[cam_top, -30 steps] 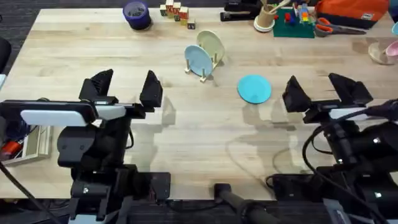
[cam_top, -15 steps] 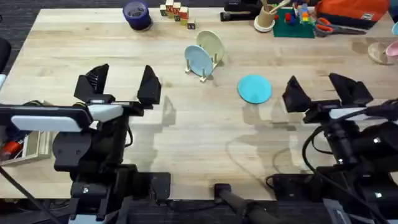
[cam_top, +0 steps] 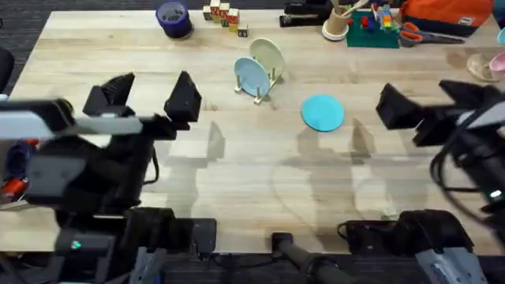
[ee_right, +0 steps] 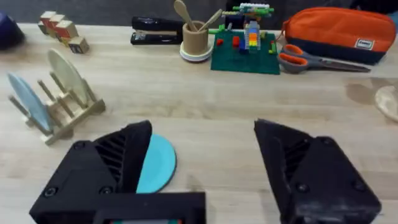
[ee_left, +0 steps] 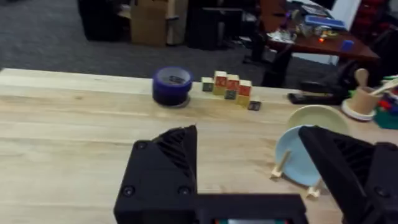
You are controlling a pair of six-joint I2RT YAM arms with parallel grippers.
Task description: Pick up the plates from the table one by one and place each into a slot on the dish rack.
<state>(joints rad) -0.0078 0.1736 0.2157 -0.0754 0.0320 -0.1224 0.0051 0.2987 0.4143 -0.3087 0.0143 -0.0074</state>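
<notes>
— Turquoise plate lies flat on the table, right of the dish rack, which holds the pale blue plate and yellow-green plate upright.
— And the claws?
— Left gripper and right gripper both gape wide, holding nothing.

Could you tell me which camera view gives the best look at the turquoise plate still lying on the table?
The overhead view: the turquoise plate lies whole and unobstructed on the table, beside the dish rack. In the right wrist view, one finger of the right gripper covers part of it.
</notes>
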